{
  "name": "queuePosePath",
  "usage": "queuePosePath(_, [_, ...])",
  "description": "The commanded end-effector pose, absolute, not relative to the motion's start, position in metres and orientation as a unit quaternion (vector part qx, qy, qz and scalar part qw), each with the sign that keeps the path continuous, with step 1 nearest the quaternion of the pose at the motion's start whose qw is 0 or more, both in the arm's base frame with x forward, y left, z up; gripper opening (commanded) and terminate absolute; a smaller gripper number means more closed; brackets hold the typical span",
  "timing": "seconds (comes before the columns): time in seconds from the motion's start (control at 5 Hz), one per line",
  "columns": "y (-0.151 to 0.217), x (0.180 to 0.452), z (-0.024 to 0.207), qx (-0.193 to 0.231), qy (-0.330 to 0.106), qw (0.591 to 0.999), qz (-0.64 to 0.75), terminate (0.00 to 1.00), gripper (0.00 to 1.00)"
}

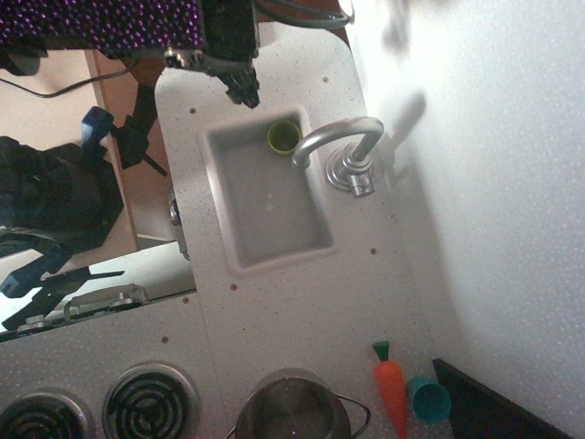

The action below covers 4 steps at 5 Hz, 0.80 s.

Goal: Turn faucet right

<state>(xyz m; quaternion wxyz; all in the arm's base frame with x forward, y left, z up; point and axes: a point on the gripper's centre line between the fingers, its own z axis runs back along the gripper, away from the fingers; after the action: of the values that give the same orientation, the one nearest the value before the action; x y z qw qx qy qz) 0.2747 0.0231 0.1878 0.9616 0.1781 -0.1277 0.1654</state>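
Note:
The faucet is shiny silver with an arched spout. Its round chrome base stands on the counter beside the sink. The spout tip hangs over the sink's upper right part, next to a green cup in the sink's corner. My black gripper hangs over the counter just beyond the sink's top edge, up and left of the faucet and apart from it. Its fingers merge into one dark shape, so I cannot tell whether they are open or shut. It holds nothing that I can see.
A steel pot stands at the bottom edge. An orange toy carrot and a teal cup lie at the lower right. Stove burners are at the lower left. A white wall runs along the right of the counter.

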Motion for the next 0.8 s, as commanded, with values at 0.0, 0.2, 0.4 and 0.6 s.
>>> queuePosePath(0.0, [0.023, 0.275, 0.188, 0.178, -0.128, 0.962, 0.165, 0.00, 1.00])
queuePosePath(0.2, [0.041, 0.308, 0.174, 0.055, -0.137, 0.966, 0.212, 0.00, 1.00])
queuePosePath(0.4, [0.043, 0.357, 0.163, -0.005, -0.108, 0.969, 0.220, 0.00, 1.00])
queuePosePath(0.6, [0.026, 0.372, 0.165, 0.007, -0.110, 0.975, 0.195, 0.00, 1.00])
